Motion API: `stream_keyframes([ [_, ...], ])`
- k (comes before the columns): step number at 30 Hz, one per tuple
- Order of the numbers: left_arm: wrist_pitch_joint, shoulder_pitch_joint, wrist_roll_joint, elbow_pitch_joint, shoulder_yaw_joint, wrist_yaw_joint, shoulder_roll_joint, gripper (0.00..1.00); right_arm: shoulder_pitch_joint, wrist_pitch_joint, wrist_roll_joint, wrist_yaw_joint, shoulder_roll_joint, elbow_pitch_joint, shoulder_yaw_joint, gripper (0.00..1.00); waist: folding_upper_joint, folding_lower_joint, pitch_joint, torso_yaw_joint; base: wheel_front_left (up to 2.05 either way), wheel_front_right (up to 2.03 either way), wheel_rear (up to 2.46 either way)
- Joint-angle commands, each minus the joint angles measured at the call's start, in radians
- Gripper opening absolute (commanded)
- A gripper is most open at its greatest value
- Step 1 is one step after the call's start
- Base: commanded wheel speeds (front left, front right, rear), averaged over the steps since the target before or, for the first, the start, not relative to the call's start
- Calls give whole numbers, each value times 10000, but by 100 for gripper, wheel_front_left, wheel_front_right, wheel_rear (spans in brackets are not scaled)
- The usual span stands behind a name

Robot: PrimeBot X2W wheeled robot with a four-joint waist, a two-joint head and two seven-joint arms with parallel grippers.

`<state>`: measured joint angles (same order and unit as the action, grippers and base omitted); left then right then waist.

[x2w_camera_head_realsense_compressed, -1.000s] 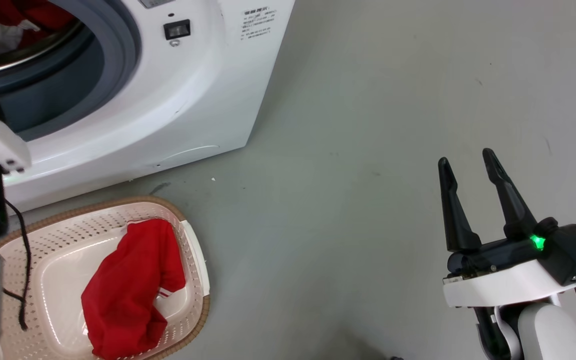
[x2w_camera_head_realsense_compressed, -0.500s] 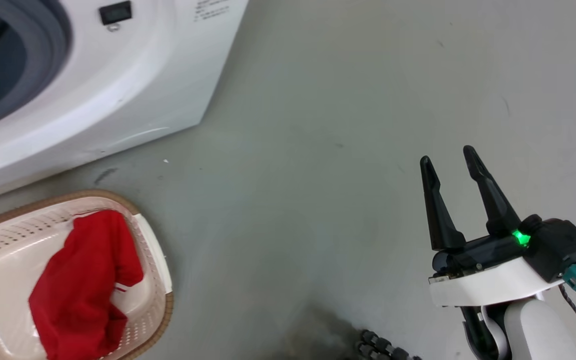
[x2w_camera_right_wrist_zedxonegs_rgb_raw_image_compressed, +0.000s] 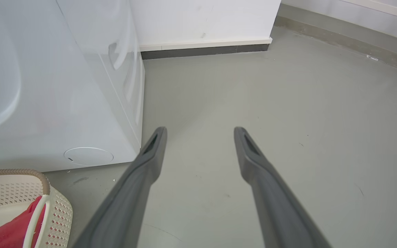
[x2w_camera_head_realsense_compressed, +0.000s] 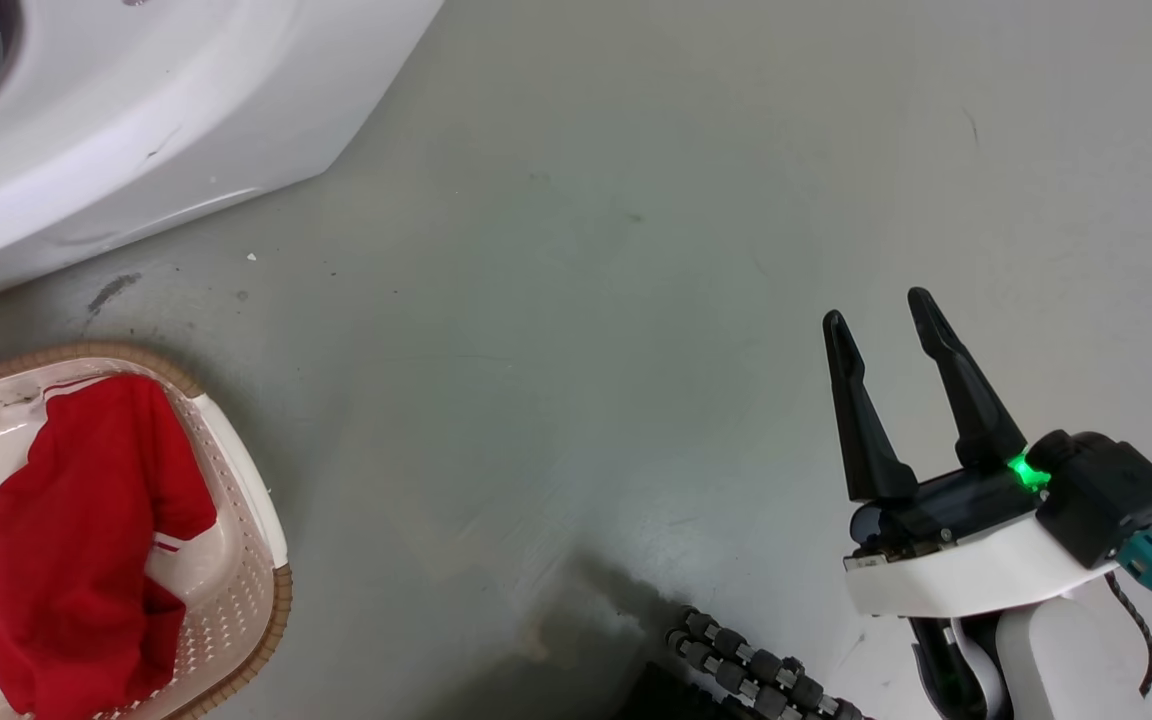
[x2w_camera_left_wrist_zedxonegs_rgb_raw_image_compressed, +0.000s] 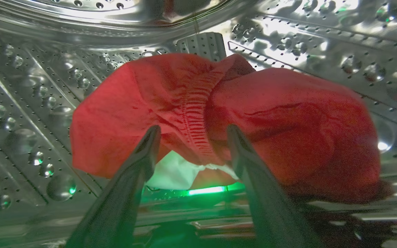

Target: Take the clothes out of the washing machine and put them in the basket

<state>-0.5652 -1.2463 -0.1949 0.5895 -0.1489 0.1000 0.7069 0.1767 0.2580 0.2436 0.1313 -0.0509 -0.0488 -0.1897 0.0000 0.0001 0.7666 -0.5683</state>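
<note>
A red garment lay bunched on the floor of the perforated steel drum of the washing machine. Its soft cloth was creased, with a gathered, ribbed seam running down the middle and a bit of white fabric showing under its lower edge. The left gripper was inside the drum with its two dark fingers spread wide. Their tips reached the near edge of the cloth on either side of the seam, but whether they touched it could not be told. A green glow lit the shiny metal beneath.

A second red piece, with narrow white stripes at one edge, was slumped in the cream basket. The basket had punched sides and a brown woven-look rim, and it sat on the floor close before the machine's smooth white front.

The right gripper hung well apart from the basket over bare grey floor, fingers parted and holding nothing. A black ribbed hose lay just beside its forearm.
</note>
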Motion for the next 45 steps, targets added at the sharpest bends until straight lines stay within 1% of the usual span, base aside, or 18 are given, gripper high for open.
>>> stream_keyframes([
  [1,-70,-174,86,89,-47,25,17,100,-114,59,-54,-10,11,-67,-6,100,0,-1,40,12,0,0,0],
  [11,-1023,-1141,590,1131,-782,-193,98,100,-515,74,-55,-10,11,-359,-52,100,0,-1,228,50,0,0,0],
  [12,-1042,-1237,594,1215,-815,-184,74,50,-533,75,-59,-10,11,-377,-53,100,0,-1,234,48,0,0,0],
  [13,-1004,-1306,625,1292,-875,-233,63,35,-552,76,-64,-10,11,-396,-60,100,0,-1,234,42,0,0,0],
  [14,-1015,-1362,635,1408,-919,-262,44,0,-574,76,-67,-10,11,-416,-64,100,0,-1,232,41,0,0,0],
  [20,-387,-1713,684,1845,-1028,-200,17,0,-643,80,-83,-10,11,-470,-56,100,0,-1,227,32,0,0,0],
  [25,874,-1870,546,2092,-898,-143,21,0,-475,82,-5,-10,11,-420,-63,100,0,-1,214,15,0,0,0],
  [29,2311,-1839,347,2199,-692,-102,81,0,-222,84,98,-10,11,-369,-131,100,0,-1,168,0,0,0,0],
  [36,5023,-942,-198,2381,-158,-61,164,0,148,85,84,-10,11,-192,-165,100,0,-1,-180,-21,0,0,0],
  [38,5743,-540,-385,2431,-41,-101,-11,0,176,84,26,-10,9,-175,-117,100,0,-1,-386,88,0,0,0],
  [41,6699,27,-577,2487,84,-46,-185,0,165,86,-53,-10,9,-186,1,100,0,-1,-708,258,0,0,0],
  [45,7735,830,-828,2476,205,5,-516,0,5,84,-194,-10,9,-148,147,100,0,-1,-1284,485,0,0,0],
])
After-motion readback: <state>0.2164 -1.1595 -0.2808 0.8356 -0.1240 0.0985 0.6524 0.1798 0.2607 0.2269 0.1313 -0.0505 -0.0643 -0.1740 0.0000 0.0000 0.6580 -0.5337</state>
